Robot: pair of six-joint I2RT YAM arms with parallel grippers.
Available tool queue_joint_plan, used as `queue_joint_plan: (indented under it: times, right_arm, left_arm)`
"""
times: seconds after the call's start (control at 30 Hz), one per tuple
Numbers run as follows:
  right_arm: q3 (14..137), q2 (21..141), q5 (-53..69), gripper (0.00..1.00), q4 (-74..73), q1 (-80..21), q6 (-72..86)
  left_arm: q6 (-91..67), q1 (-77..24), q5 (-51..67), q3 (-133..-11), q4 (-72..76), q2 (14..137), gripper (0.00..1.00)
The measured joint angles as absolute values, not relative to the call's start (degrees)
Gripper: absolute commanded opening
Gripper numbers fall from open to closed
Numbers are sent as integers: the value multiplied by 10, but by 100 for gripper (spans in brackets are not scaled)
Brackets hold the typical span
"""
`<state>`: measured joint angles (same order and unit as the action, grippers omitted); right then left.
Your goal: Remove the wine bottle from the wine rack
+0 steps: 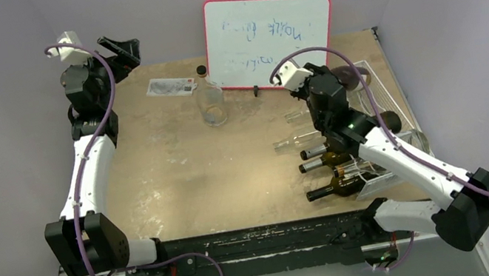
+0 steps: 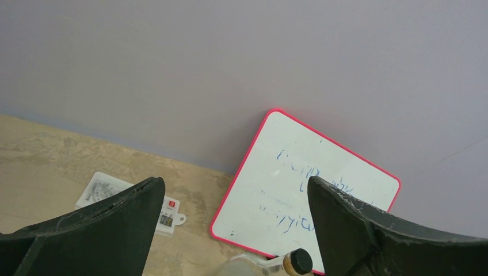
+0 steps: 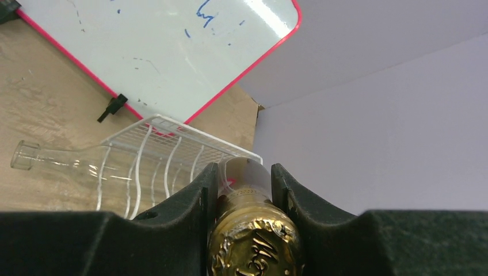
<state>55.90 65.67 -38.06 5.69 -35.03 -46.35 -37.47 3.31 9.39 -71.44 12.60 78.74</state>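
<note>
Right jaws: closed on the wine bottle (image 3: 253,241). In the right wrist view both fingers (image 3: 193,221) press the neck just behind the gold foil cap, one on each side, with no gap showing.

Location of the wine bottle: at the wine rack (image 3: 167,129). The cap points toward my wrist and the neck runs away from it toward the rack. The long axis therefore lies in line with my jaws, not across them. The body beyond the fingers is mostly hidden, so I cannot tell how much of it rests in a cradle.

In the top view my right arm (image 1: 395,158) covers the grip point. Several dark bottles (image 1: 329,190) lie in the rack with their necks pointing out of its left side.

Judgement: the coming move is a withdrawal along the bottle's long axis, out of the rack on the neck side. A sideways pull risks catching the wire rows.

Beyond the held bottle, a clear bottle (image 3: 63,161) lies across the rack's far rows, its mouth past the rack's left edge over the desk (image 3: 40,109). Behind the rack leans a whiteboard (image 3: 161,52).

Left jaws: wide apart and holding nothing, raised well apart from the rack, beyond its left side. The right arm is the nearer arm.
</note>
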Motion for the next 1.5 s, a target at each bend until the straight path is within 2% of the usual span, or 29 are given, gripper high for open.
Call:
queue_joint_plan:
  times: [0.73, 1.13, 1.5]
  right_arm:
    - [698, 658, -396, 0, -16, -383, -344]
    - [772, 732, -392, 0, -19, -382, -335]
    - [865, 756, -305, 0, -63, -383, -282]
  left_arm:
    - [-375, 33, 94, -714, 126, 788, 93]
    - [-375, 33, 95, -714, 127, 788, 93]
    - [-375, 33, 95, -714, 126, 788, 93]
